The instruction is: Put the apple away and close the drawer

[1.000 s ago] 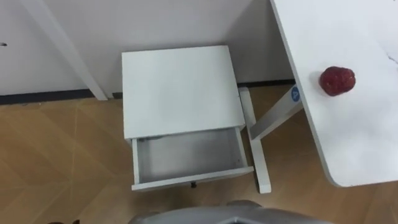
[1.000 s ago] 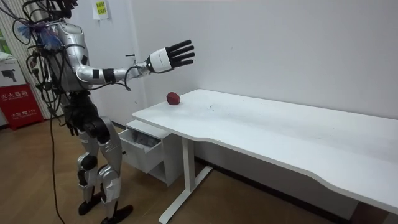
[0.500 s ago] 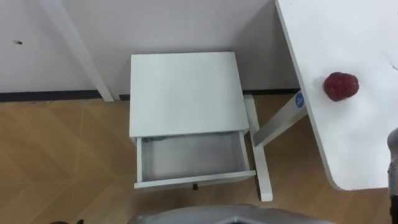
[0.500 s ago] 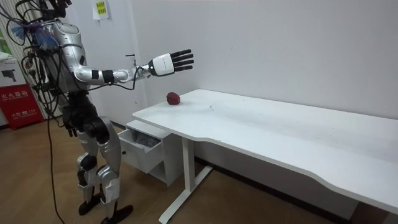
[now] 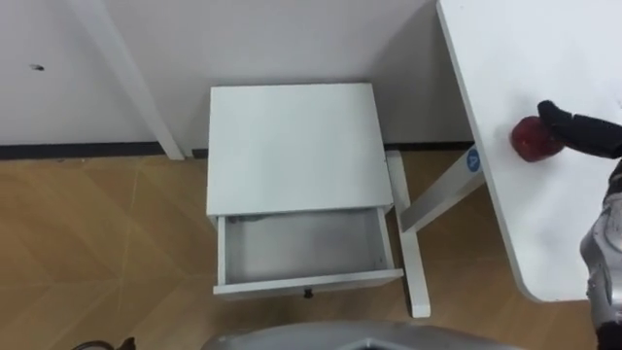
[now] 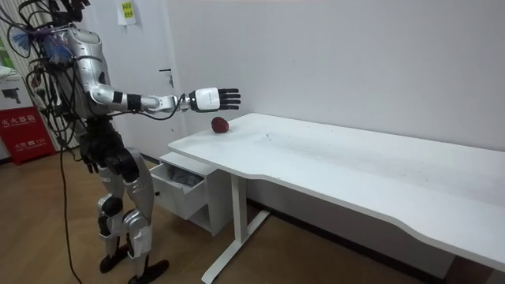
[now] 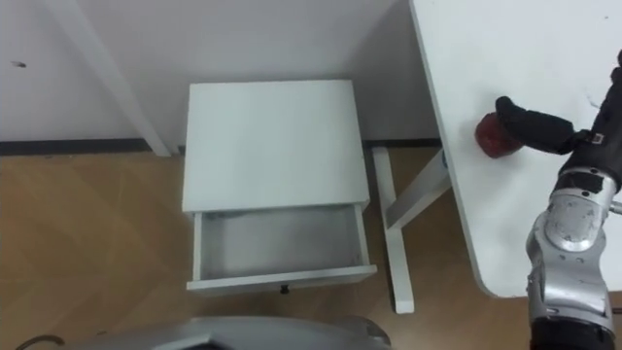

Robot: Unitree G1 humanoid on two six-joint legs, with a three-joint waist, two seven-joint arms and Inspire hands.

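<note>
A dark red apple (image 5: 526, 142) lies on the white desk (image 5: 544, 224), near its back left corner. My right hand (image 7: 559, 133) reaches in from the right, open, its dark fingers stretched flat over the apple's (image 7: 489, 137) top right side; whether they touch it I cannot tell. In the room view the right hand (image 6: 211, 98) hovers just above and left of the apple (image 6: 220, 125). On the floor to the left of the desk stands a small white cabinet (image 5: 292, 146) whose drawer (image 5: 306, 283) is pulled out, with nothing in it.
The desk's white leg and foot (image 5: 413, 243) stand right beside the cabinet. A slanted white beam (image 5: 136, 83) leans on the wall at the back left. Wood floor (image 5: 97, 253) lies in front. I stand in front of the cabinet, at the desk's end.
My right arm has dropped from high above the desk to just over the apple, and its hand has come into the eye view. The view itself has shifted a little.
</note>
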